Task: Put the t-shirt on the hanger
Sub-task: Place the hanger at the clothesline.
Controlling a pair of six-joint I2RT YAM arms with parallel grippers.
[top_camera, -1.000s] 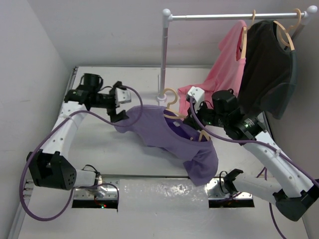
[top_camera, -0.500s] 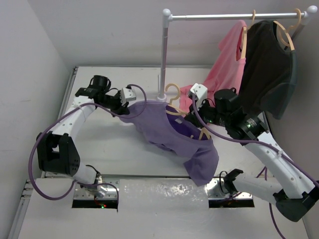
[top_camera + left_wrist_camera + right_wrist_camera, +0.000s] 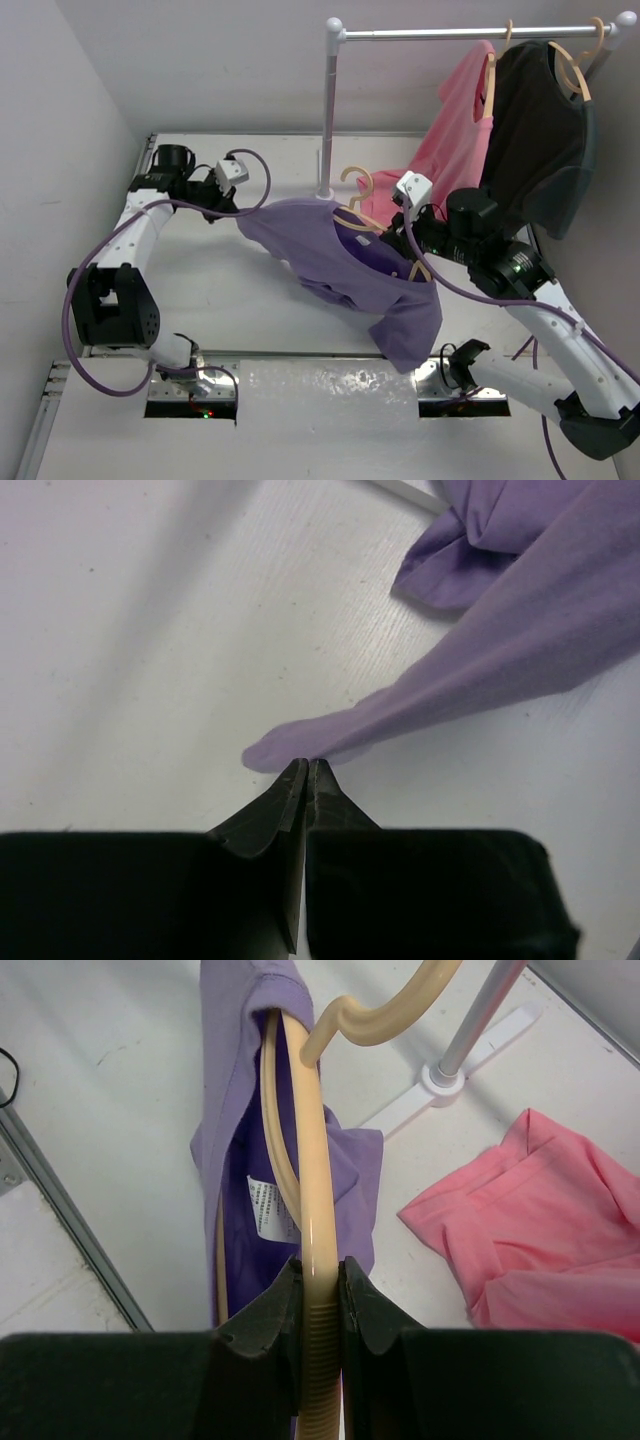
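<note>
Left jaws have drawn the t-shirt [image 3: 320, 250] leftward; right jaws pinch the hanger [image 3: 311, 1190].

Plain lavender short-sleeved cloth t-shirt [image 3: 330, 255]; small white printed label [image 3: 263, 1208] inside. Pale tan curved plastic hanger [image 3: 312, 1180]. Plain pink cloth shirt [image 3: 455, 130]; plain black cloth shirt [image 3: 535, 140]. White flat tabletop [image 3: 230, 290], fine streaked grain. White upright rack pole [image 3: 328, 110], silver top rail [image 3: 450, 32]. Purple looping cable [image 3: 269, 185].

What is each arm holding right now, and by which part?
Left gripper: jaws pinch the t-shirt by a stretched-out tip of cloth. Right gripper: jaws clamp the hanger on the ridged stretch of one arm.
</note>
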